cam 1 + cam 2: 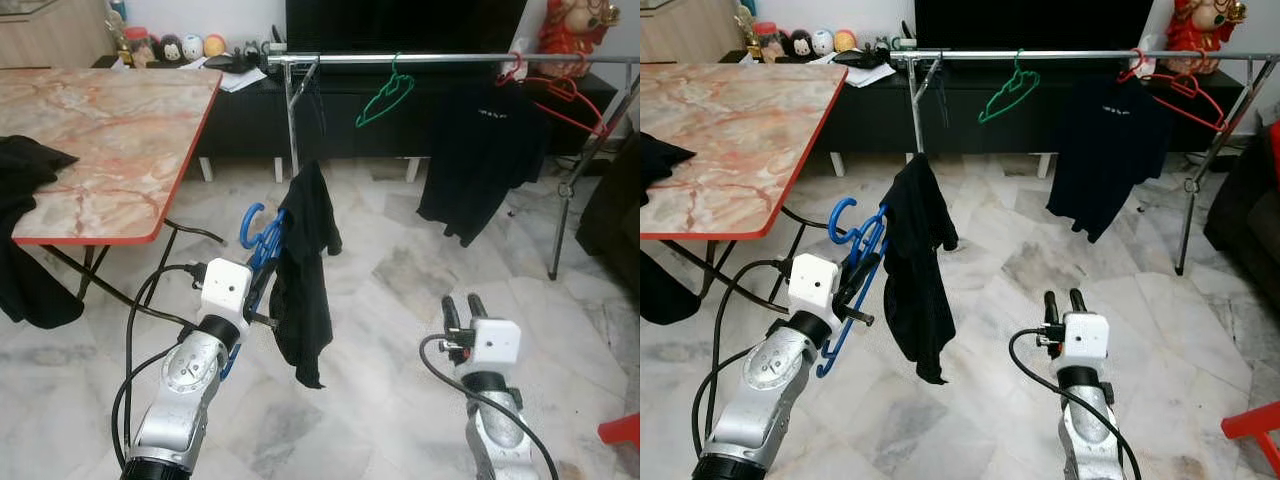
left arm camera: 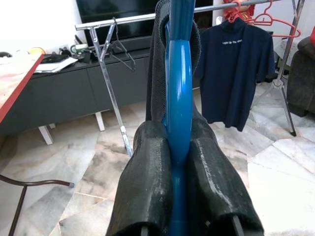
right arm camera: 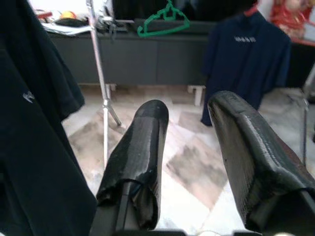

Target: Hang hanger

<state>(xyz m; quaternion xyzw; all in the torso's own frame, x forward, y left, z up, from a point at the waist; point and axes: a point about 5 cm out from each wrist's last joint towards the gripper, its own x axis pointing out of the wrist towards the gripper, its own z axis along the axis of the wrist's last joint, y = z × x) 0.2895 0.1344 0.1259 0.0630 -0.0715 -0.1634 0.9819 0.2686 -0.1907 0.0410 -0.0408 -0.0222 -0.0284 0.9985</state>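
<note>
My left gripper (image 1: 262, 262) is shut on a blue hanger (image 1: 258, 238) that carries a black garment (image 1: 305, 270), held up in front of me over the floor. In the left wrist view the blue hanger (image 2: 177, 98) runs between the two black fingers (image 2: 147, 182). The clothes rail (image 1: 450, 59) stands farther ahead, with a green hanger (image 1: 385, 98), a dark shirt (image 1: 480, 150) and red hangers (image 1: 560, 90) on it. My right gripper (image 1: 463, 306) is low on the right, open and holding nothing.
A marble-topped table (image 1: 100, 140) with a red edge stands at the left, with black cloth (image 1: 25, 165) on its near corner. A dark TV cabinet (image 1: 380, 110) runs behind the rail. The rail's legs (image 1: 292, 130) reach the tiled floor. A red object (image 1: 622, 432) sits at the right.
</note>
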